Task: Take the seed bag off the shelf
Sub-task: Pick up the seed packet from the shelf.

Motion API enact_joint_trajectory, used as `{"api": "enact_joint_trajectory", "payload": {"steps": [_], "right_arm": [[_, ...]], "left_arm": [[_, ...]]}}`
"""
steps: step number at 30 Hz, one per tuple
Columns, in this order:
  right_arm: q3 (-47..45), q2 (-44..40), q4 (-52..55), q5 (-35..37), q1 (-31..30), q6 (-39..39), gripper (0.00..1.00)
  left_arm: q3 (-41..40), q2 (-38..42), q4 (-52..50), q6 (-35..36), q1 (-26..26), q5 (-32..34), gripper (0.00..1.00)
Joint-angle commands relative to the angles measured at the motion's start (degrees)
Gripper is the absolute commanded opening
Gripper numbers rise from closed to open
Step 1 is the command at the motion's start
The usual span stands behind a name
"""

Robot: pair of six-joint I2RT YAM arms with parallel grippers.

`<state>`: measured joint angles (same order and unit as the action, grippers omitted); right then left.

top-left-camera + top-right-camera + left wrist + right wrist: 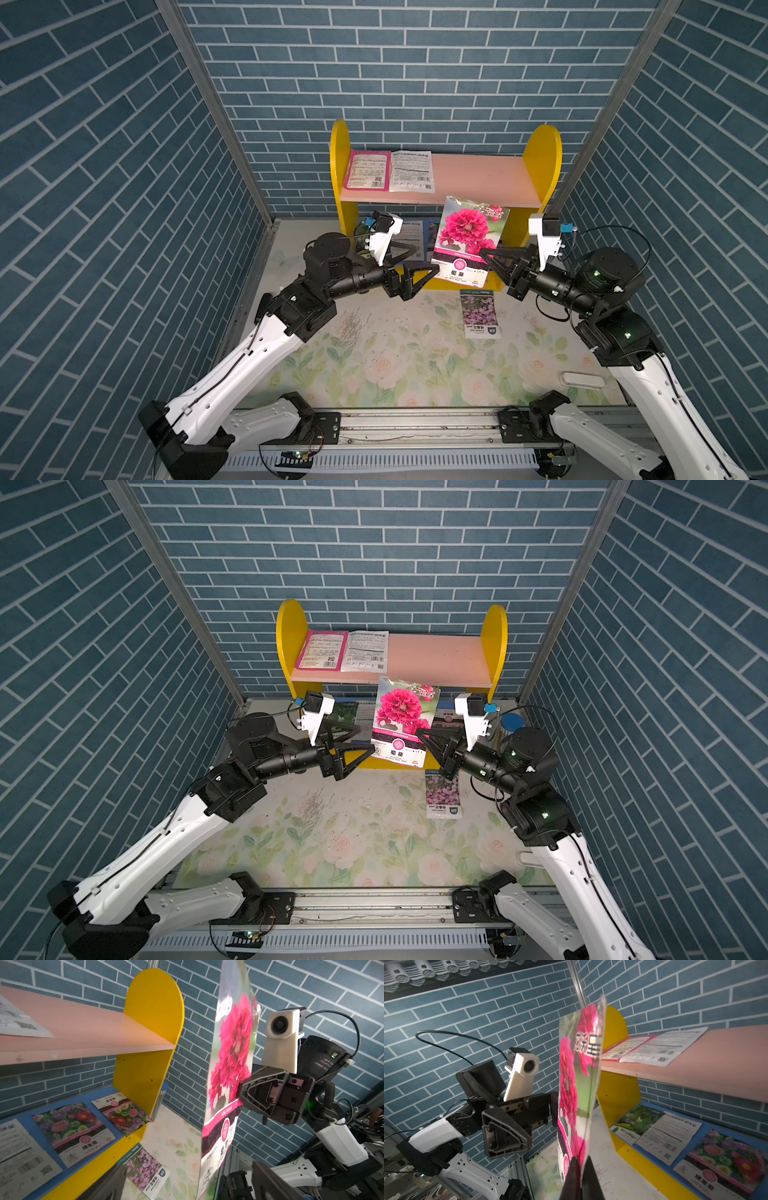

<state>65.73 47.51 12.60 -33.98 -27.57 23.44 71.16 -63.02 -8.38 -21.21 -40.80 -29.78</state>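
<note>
A pink hollyhock seed bag [469, 241] stands upright in the air, clear of the shelf [540, 162] and just in front of it, above the floral counter [374, 353]. Its long axis runs up and down, the top edge leaning slightly toward the right arm's side and the printed flower face turned away from the shelf. The right hand [484, 252] is pressed together on the bag's lower side edge, pinching it from the right, so most of the bag rises above the grip. The left hand [424, 259] is spread wide just beside the opposite edge, with the bag's lower corner near its fingertips. In both wrist views the bag hangs between the two hands. A pink-edged packet [368, 169] and a white packet [412, 171] lie flat on the pink upper board [478, 174], more packets lie on the blue lower board [38, 1136], and a purple-flower packet [480, 313] lies on the counter below the bag.
</note>
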Motion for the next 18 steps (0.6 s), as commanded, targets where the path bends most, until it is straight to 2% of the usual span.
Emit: {"api": "enact_joint_trajectory", "payload": {"steps": [1, 5, 9, 18], "right_arm": [[-4.0, -2.1, 5.2, 3.6, 0.3, -2.6, 0.0], [-10.2, -5.2, 7.1, 9.6, 0.2, -2.0, 0.0], [-14.5, -4.4, 11.6, 14.3, 0.2, -1.6, 0.0], [-26.7, -0.7, 6.2, 10.5, 0.2, 0.7, 0.0]], "left_arm": [[1.0, 2.1, -5.8, 2.4, 0.0, 2.9, 1.0], [-0.4, 3.6, -7.9, 2.1, 0.0, 3.6, 1.0], [-2.3, 5.2, -9.0, 1.9, -0.1, 4.7, 1.0], [-5.1, 6.9, -11.9, 2.4, 0.0, 4.9, 1.0]]}}
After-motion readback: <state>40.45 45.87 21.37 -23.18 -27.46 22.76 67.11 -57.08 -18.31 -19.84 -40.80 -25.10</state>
